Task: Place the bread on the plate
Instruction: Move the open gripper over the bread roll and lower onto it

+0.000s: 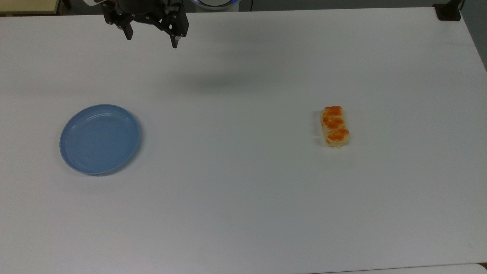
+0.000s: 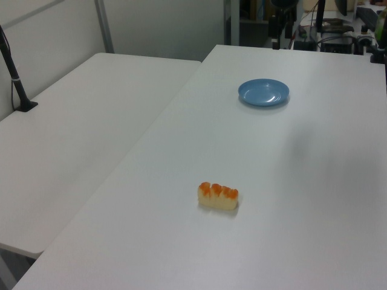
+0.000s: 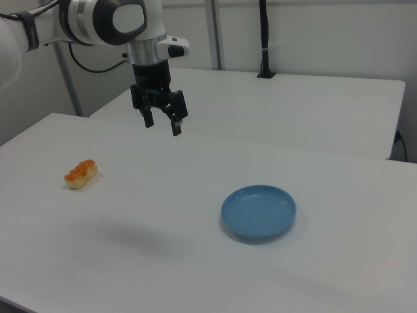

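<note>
The bread point(image 1: 335, 126), a small pale loaf with three orange-brown lobes, lies on the white table at the top view's right; it also lies near the front in the left view point(image 2: 218, 196) and at the right view's left point(image 3: 81, 173). The light-blue plate point(image 1: 100, 139) rests empty at the top view's left, far back in the left view point(image 2: 263, 92), and mid-table in the right view point(image 3: 258, 212). My gripper point(image 1: 152, 39) hangs open and empty well above the table, near its far edge in the top view, between bread and plate in the right view point(image 3: 162, 124).
A second white table point(image 2: 91, 133) adjoins along the left view's left. A black post with a cable point(image 3: 264, 39) stands clamped at that table's far side. The arm's shadow point(image 1: 224, 82) falls on the middle of the table.
</note>
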You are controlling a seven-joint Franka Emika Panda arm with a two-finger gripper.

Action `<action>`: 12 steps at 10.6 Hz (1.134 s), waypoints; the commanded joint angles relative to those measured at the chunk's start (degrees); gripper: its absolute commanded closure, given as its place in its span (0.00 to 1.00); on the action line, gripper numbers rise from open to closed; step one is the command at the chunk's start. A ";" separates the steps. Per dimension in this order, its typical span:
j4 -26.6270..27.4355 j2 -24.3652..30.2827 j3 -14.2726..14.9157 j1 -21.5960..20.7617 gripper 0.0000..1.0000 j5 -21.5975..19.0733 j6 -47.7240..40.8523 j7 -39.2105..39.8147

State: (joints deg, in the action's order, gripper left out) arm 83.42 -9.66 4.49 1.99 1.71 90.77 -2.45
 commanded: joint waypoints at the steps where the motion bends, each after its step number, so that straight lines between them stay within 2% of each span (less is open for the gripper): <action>1: 1.58 1.49 1.39 -1.46 0.00 0.48 -0.17 -0.27; 7: 1.57 1.23 1.40 -4.71 0.00 0.40 -0.42 -0.27; 10: 1.22 -1.57 2.45 -13.47 0.00 -0.13 0.54 -3.68; 12: 1.13 -6.13 2.45 -20.50 0.00 -2.23 7.88 -11.91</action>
State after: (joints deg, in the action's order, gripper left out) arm 84.14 -11.54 5.10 -10.31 1.16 91.62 -6.30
